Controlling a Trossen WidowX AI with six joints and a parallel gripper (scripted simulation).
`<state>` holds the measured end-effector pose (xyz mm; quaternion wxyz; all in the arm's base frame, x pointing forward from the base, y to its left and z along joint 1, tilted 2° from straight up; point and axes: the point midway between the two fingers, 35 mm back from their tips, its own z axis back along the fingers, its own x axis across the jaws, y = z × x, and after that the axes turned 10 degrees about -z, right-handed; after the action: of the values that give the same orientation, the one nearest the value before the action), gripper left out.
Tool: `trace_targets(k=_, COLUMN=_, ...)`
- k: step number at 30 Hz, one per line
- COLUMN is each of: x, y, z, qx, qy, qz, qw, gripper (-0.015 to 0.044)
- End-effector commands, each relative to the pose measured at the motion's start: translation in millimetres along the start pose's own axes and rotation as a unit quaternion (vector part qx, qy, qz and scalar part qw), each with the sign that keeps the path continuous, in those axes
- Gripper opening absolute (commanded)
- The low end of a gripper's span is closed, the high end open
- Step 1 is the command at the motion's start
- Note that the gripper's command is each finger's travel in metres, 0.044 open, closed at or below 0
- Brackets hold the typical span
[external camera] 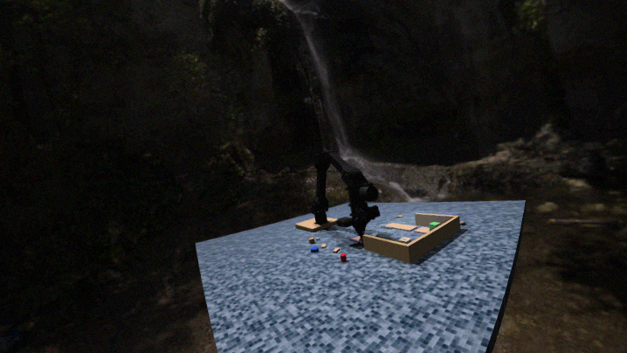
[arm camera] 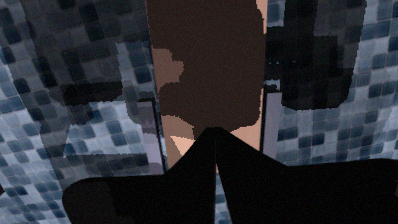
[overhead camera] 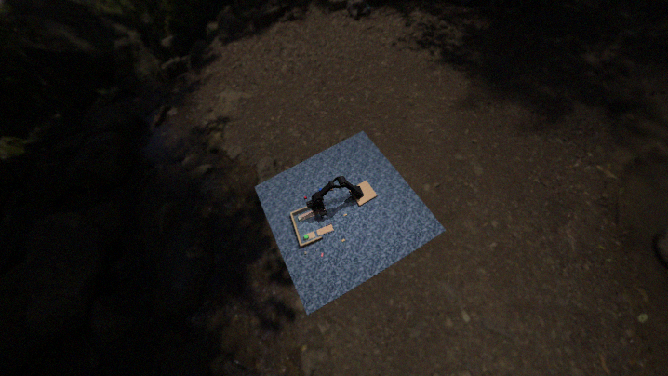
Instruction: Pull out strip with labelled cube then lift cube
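Observation:
My gripper is shut and empty, pointing down at the outer part of a pinkish wooden strip; whether the tips touch it I cannot tell. Its far part runs into the walled frame. A small pale block is at its inner end; no label can be read. Another strip shows as two pieces with a gap: an outer piece and an inner piece. A green cube is on the inner piece.
A red cylinder stands outside the frame, near its wall. A blue piece, a brown block and small wooden bits lie nearby. Low pale rails flank the strip beneath my fingers.

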<state>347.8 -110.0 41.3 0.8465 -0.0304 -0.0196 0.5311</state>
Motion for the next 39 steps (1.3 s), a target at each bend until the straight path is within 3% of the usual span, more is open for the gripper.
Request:
trace_targets(k=1, x=0.4, y=0.0, z=-1.2, qx=0.000, qy=-0.002, qz=0.002, qw=1.000, gripper=0.0000)
trace_targets(k=39, x=-0.1, y=2.2, z=-4.6, qx=0.000, qy=-0.002, qz=0.002, qw=1.000, gripper=0.0000)
